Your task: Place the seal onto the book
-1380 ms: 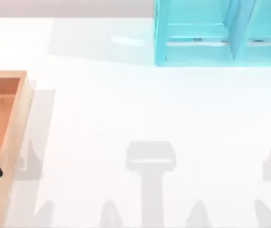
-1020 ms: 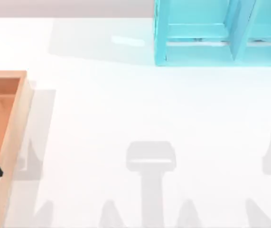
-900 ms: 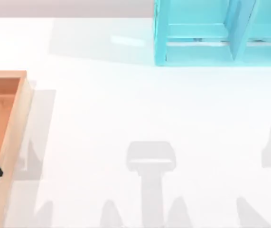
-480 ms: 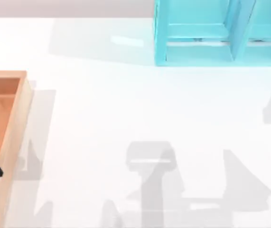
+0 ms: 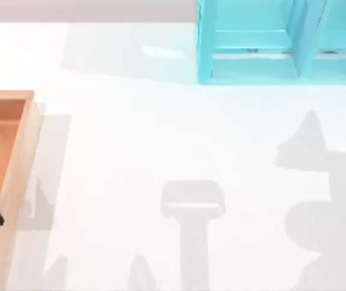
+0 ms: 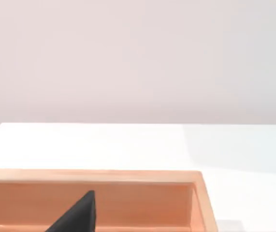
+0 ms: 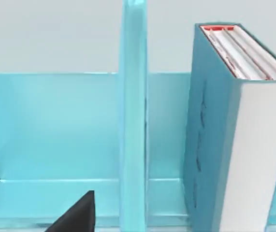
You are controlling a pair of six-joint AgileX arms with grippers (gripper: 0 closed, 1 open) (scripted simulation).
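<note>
- The book (image 7: 234, 140) stands upright in the light-blue shelf unit (image 7: 133, 121), beside its divider.
- Whether either arm's fingers are parted or closed cannot be told.

No legible text — none anywhere.

- My right wrist camera is facing the light-blue shelf unit (image 7: 55, 125); its upright divider (image 7: 133, 116) is splitting it into compartments
- The book (image 7: 234, 140) is standing upright in the compartment beside that divider, white spine facing me, red showing at its top
- One dark fingertip (image 7: 77, 215) of mine is poking in at the frame's edge
</note>
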